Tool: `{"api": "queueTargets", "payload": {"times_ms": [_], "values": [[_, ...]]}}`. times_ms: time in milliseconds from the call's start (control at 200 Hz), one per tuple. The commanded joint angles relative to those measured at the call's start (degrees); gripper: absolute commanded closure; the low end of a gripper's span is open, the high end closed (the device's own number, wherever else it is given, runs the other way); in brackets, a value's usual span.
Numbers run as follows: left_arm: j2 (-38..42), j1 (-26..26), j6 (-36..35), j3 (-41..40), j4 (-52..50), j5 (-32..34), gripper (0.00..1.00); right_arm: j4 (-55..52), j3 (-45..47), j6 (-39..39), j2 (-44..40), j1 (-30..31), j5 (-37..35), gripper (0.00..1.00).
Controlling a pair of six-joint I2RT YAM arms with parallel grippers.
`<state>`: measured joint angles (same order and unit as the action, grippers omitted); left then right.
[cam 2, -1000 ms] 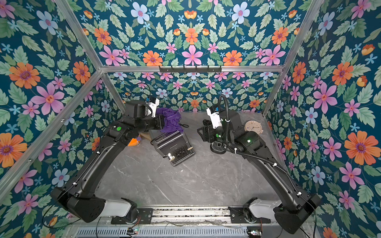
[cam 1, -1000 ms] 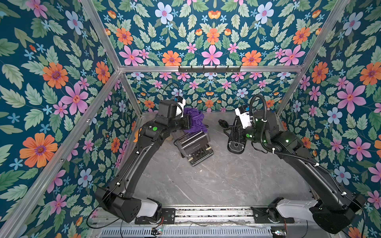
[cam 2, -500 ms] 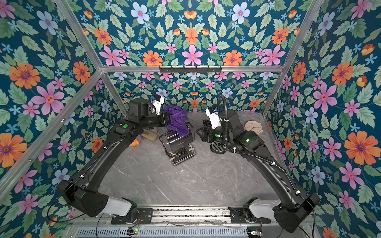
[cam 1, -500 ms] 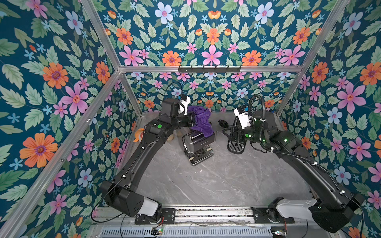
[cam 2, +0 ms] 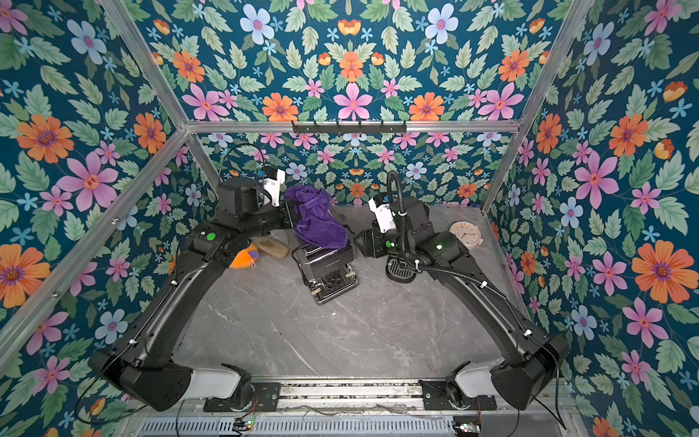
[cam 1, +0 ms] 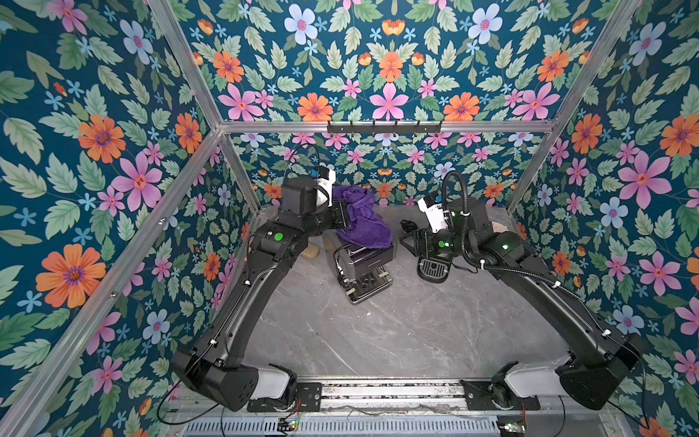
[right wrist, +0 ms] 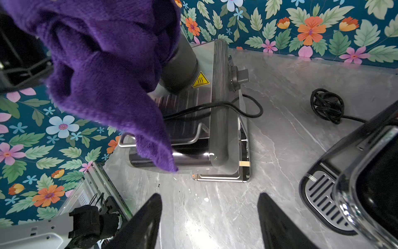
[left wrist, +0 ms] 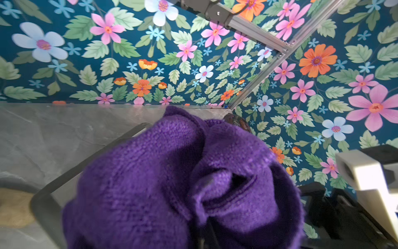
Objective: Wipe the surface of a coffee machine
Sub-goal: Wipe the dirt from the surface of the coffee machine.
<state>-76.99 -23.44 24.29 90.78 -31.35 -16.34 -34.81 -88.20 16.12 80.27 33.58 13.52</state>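
Two black arms reach in from the near edge over one grey marble table (cam 1: 378, 333). One coffee machine (cam 1: 365, 265), silver and black, stands about mid-table, slightly to the far side, and carries one yellow heat-warning sticker (right wrist: 200, 80) on its top. One purple cloth (cam 1: 363, 221) is bunched at the left gripper (cam 1: 348, 221), whose jaws are pressed together on it; the fabric hides the fingers in the left wrist view. The cloth drapes over the far-left part of the machine's top, and one corner hangs down in front of its near face in the right wrist view. The right gripper (right wrist: 210, 220) hovers just right of the machine with its two fingers (right wrist: 142, 224) spread apart and only bare table between them. One second black appliance (cam 1: 433, 268) with a slotted tray sits right of the machine, below the right wrist. One coiled black cable (right wrist: 326, 105) lies on the table behind it. In a top view, one round clock (cam 2: 465, 234) lies at the far right, and one orange object (cam 2: 242, 257) and one tan object (cam 2: 270, 248) lie at the far left, partly under the left arm.
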Motion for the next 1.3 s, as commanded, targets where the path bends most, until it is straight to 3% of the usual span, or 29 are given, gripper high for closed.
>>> {"api": "queueTargets", "payload": {"times_ms": [0, 150, 335, 670, 830, 1035, 1120, 1295], "values": [[1.80, 2.74, 2.53, -2.74, -0.11, 2.33, 1.00, 3.03, -1.60, 0.48, 2.25, -0.27, 1.30, 0.30], [2.80, 6.03, 3.96, -6.12, 0.90, 1.88, 1.00, 6.78, -1.98, 3.56, 5.41, -1.52, 6.60, 0.31], [1.55, 6.59, 4.52, -7.91, 3.12, -1.16, 1.00, 9.53, -0.44, 6.02, 7.35, -1.63, 13.55, 0.30], [0.33, 6.72, 3.29, -7.29, 3.27, -2.77, 1.00, 14.89, 8.44, 9.69, 3.58, -1.54, 22.70, 0.34], [1.36, 6.92, 2.95, -7.25, 2.62, -0.37, 1.00, 13.93, 9.77, 9.64, 1.65, -1.60, 18.43, 0.34], [2.72, 7.96, 3.65, -6.90, 1.61, 2.38, 1.00, 9.47, 4.19, 6.97, 3.04, -2.07, 10.77, 0.28], [3.68, 8.02, 4.73, -7.51, 2.85, 1.57, 1.00, 10.01, 2.30, 6.50, 4.93, -2.47, 11.73, 0.26], [2.30, 7.89, 5.20, -7.99, 3.22, -7.47, 1.00, 11.96, 0.54, 5.95, 9.64, -2.61, 19.50, 0.27]]}}
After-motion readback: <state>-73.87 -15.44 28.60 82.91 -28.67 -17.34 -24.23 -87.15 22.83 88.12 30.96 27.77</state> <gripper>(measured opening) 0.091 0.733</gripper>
